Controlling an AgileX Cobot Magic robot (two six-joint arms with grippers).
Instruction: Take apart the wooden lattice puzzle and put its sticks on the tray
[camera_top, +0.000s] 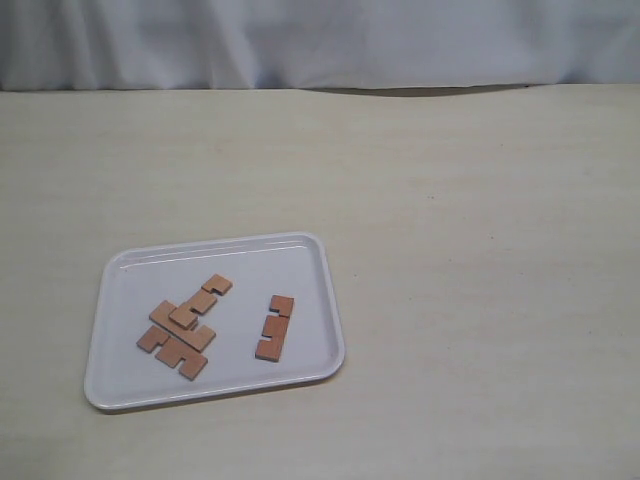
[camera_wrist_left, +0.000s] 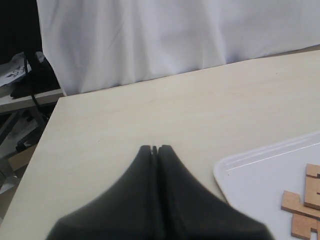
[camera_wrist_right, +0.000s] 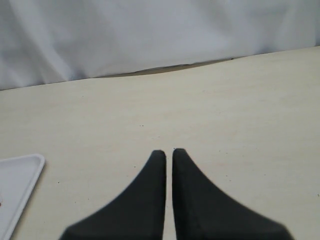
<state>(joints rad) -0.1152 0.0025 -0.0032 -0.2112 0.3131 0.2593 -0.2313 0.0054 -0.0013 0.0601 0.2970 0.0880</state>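
Plainly, the sticks (camera_top: 190, 328) all lie on the tray (camera_top: 130, 300), toward the near left corner of the pale worktop (camera_top: 480, 250). A lone stick (camera_top: 272, 328) has its long axis running roughly from near edge to far edge, notches facing the left edge. The others overlap in a heap (camera_top: 180, 335), crossing on diagonals.

Only the wrist views show the arms. The left gripper (camera_wrist_left: 155, 148) has its fingers pressed together, empty, beside a tray corner. The right gripper (camera_wrist_right: 169, 151) is nearly together, a thin slit showing, holding nothing.

White cloth (camera_top: 320, 40) hangs behind the far edge, and dark clutter (camera_wrist_left: 20, 75) stands past the left edge.
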